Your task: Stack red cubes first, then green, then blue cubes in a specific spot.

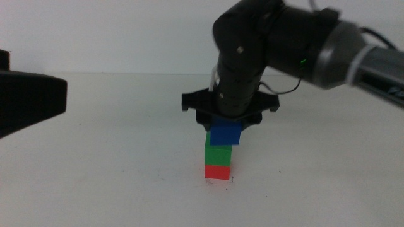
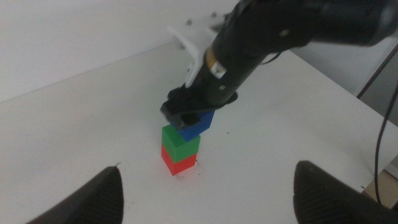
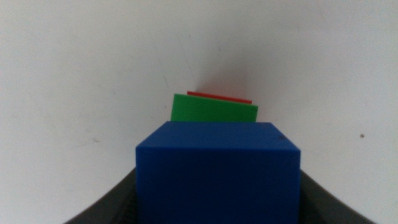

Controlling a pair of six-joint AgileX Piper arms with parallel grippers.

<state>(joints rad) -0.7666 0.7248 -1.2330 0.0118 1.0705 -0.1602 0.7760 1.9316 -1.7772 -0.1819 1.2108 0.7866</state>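
The red cube [image 1: 217, 171] sits on the white table with the green cube [image 1: 218, 154] stacked squarely on it. Tiny dark specks flank the red cube's base, marking the specific spot [image 1: 220, 181]. My right gripper [image 1: 227, 125] comes down from above, shut on the blue cube [image 1: 226, 133]. That cube hangs at the green cube's top, shifted a little right and slightly tilted; contact cannot be told. The right wrist view shows the blue cube [image 3: 217, 168] filling the jaws, with the green [image 3: 214, 111] and red [image 3: 219, 96] edges beyond. My left gripper [image 2: 208, 173] waits open at the left, facing the stack [image 2: 180, 149].
The left arm's dark body [image 1: 28, 104] fills the left edge of the middle view. A lone dark speck [image 1: 281, 171] lies on the table to the right of the stack. The table's edge [image 2: 348, 93] runs behind the right arm in the left wrist view.
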